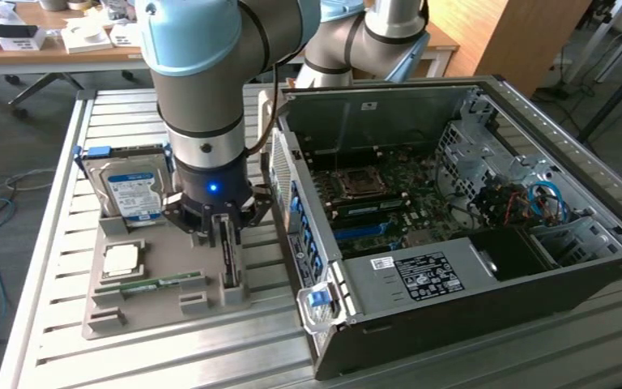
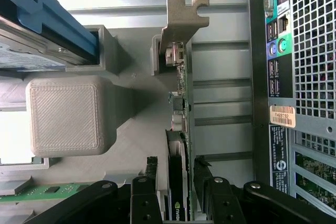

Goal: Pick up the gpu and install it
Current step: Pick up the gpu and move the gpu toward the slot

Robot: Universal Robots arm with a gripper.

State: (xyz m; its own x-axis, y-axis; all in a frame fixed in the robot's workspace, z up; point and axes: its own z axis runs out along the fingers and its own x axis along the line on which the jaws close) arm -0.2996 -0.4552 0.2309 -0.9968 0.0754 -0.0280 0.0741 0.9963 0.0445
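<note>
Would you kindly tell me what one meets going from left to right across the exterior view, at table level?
hard drive → gpu, with the pincer at it → open computer case

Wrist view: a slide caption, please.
Open tool straddling the gpu, upright in its grey holder beside the PC case.

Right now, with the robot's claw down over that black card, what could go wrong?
1. The gpu stands on its thin edge in a grey holder. If the gripper pulls it up crooked, it might jam or tip.
2. The computer case is very close beside it, so the card's metal bracket could bump the case.
3. The hard drive sits near on the other side and might get knocked.
</note>
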